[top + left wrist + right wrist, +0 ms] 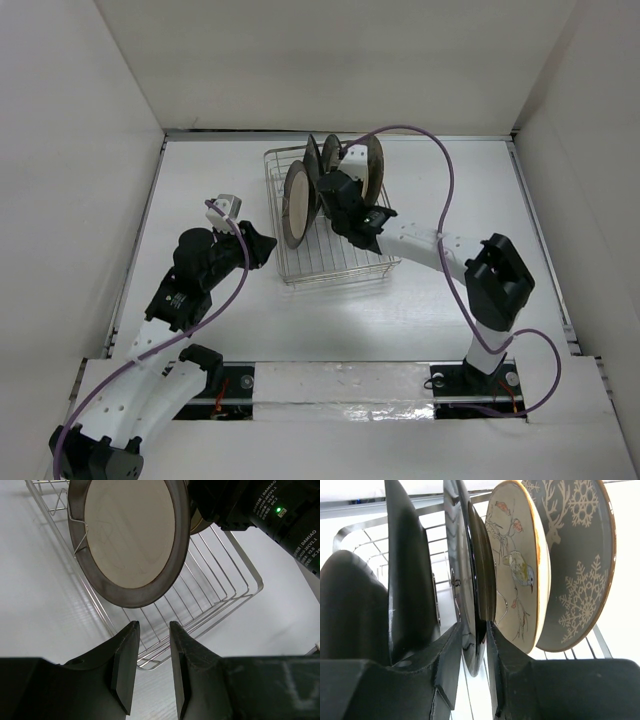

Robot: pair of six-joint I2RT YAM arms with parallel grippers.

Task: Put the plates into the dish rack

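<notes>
While the dish rack (340, 262) sits toward the far middle of the white desk (480, 190), every plate in view stands on edge inside it. The right jaws are down in the rack, opening around the lower rim of the shiny steel plate (456, 555). A brown plate (486, 570) lies tight against its far face; can't tell whether that rim is also btwn the fingers (445, 670). Next along, w/ a small gap, is the cream plate (517, 565) painted w/ a bird and twigs, then a grey plate (575, 565) w/ white snowflakes, a deer and a brown rim. On the steel plate's other side a black slab (405, 570) stands upright; can't tell if it's a plate seen edge-on. The left jaws hang released, nothing btwn them, just outside the rack's left side near its front corner. They point at the dark-rimmed cream plate (130, 535), which stands at the rack's left end w/ a wire prong across its rim. The right arm (280, 515) shows black just behind that plate, a green light lit on it.
</notes>
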